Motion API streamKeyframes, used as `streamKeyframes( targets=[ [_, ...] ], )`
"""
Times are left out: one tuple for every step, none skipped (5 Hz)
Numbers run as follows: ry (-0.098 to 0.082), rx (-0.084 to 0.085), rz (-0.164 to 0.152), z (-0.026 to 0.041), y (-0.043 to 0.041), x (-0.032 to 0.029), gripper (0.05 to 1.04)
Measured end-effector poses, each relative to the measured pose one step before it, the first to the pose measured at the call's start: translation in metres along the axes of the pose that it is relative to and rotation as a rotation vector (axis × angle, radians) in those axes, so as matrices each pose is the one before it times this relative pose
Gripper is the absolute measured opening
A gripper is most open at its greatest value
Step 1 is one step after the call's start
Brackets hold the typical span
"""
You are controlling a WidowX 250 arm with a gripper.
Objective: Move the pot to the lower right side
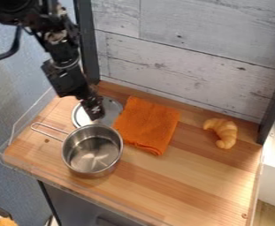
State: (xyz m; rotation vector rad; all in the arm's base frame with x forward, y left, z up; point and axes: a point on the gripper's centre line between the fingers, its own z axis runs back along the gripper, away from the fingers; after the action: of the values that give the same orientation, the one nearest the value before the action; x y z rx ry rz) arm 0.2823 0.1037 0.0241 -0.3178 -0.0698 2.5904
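Note:
A steel pot (92, 151) stands upright on the left part of the wooden table (181, 181), its wire handle pointing to the upper left. The gripper (96, 115) hangs from the upper left, just above the pot's back rim and in front of a round metal lid. Whether it touches the rim I cannot tell.
The metal lid (112, 109) lies behind the pot, partly hidden by the gripper. An orange cloth (147, 125) lies to the pot's right, and a croissant (223, 132) is farther right. A low transparent edge (74, 190) borders the front; a plank wall stands behind.

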Motion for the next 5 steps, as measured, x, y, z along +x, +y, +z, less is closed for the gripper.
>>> streamKeyframes(
  targets=[
    [-0.0109, 0.0105, -0.0072, -0.00149, -0.00123, 0.01585, 1.000],
    [-0.0243, -0.0002, -0.0104, -0.00760, -0.00138, 0.00548, 1.000],
    [-0.0385, 0.0323, -0.0001, -0.01660, 0.00265, 0.00591, 1.000],
    [-0.0050, 0.0204, -0.0102, -0.01075, 0.00114, -0.00300, 1.000],
    [-0.0221, 0.0114, -0.0074, -0.00988, 0.00426, -0.00044, 0.964]
  ],
)
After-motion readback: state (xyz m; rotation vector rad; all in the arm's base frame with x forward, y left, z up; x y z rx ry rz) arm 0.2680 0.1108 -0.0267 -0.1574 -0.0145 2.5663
